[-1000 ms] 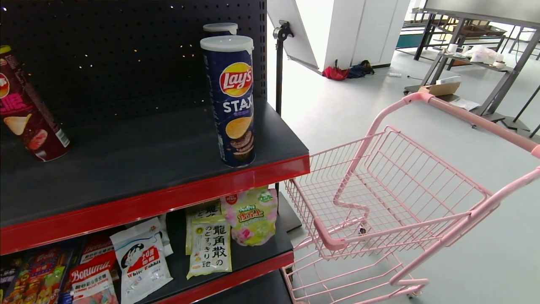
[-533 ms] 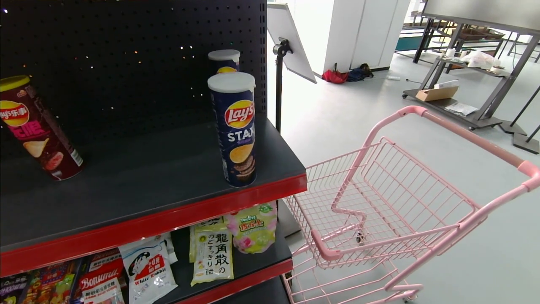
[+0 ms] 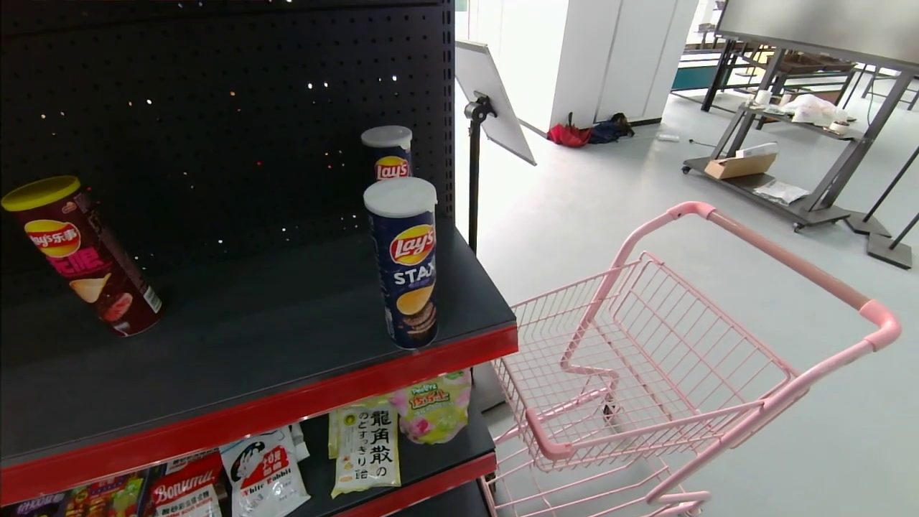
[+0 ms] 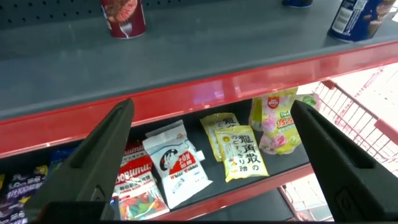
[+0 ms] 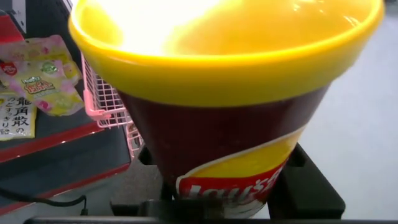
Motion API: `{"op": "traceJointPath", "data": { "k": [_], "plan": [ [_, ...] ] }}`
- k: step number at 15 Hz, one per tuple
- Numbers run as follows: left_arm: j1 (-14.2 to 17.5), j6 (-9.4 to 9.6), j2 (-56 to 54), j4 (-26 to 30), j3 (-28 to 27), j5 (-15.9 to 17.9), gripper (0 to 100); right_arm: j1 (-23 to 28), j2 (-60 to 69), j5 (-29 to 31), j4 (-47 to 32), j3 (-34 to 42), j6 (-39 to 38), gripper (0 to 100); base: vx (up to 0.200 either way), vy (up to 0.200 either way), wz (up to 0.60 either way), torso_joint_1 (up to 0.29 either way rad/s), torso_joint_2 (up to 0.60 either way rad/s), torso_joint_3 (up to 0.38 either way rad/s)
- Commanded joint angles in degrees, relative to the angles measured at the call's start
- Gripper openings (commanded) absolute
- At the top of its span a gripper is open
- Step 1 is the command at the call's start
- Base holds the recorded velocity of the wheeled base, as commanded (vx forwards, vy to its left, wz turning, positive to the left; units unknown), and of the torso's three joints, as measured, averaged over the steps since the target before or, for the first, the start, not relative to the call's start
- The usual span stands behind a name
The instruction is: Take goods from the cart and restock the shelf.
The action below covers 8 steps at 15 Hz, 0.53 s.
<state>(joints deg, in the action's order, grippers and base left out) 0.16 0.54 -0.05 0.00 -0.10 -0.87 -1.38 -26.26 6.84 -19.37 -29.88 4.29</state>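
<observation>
Right wrist view: right gripper (image 5: 225, 190) clamps cylindrical can (image 5: 227, 134), glossy yellow lid (image 5: 224, 43).

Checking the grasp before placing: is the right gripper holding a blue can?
No, the can in the right gripper is dark red with a yellow lid.

Left gripper (image 4: 212, 104): two matte dark grey fingers (image 4: 93, 163). They are flat-faced wedges, broad at the base and narrowing to blunt tips, with bevelled edges and a plain plastic look. There is a faint round mark (image 4: 343, 202) low on one finger.

Right gripper (image 5: 227, 205): black and boxy, with hard-edged blocks (image 5: 314, 196) on either side and a flat black bar (image 5: 186, 208) along the base. A thin black cable (image 5: 43, 200) curves past close by; can't tell if it belongs to the robot.
</observation>
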Motion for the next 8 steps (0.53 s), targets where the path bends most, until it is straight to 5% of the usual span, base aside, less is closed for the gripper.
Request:
{"op": "traceJointPath", "data": {
  "k": [1, 5, 8],
  "plan": [
    [0.02, -0.01, 0.05, 0.00, 0.01, -0.01, 100, -0.03, -1.43, 0.02, 0.30, 0.00, 0.02, 0, 0.000, 0.000, 0.00, 0.154, -0.37, -0.207],
    [0.02, -0.01, 0.05, -0.09, 0.01, -0.01, 100, -0.03, -3.36, 0.10, 0.47, -0.53, 0.10, 0, 0.000, 0.000, 0.00, 0.110, -0.26, -0.147],
    [0.02, -0.01, 0.05, -0.09, 0.01, -0.01, 100, -0.03, -3.10, 0.28, 0.39, 0.08, 0.10, 0, 0.000, 0.000, 0.60, 0.009, -0.02, -0.012]
  ]
}}
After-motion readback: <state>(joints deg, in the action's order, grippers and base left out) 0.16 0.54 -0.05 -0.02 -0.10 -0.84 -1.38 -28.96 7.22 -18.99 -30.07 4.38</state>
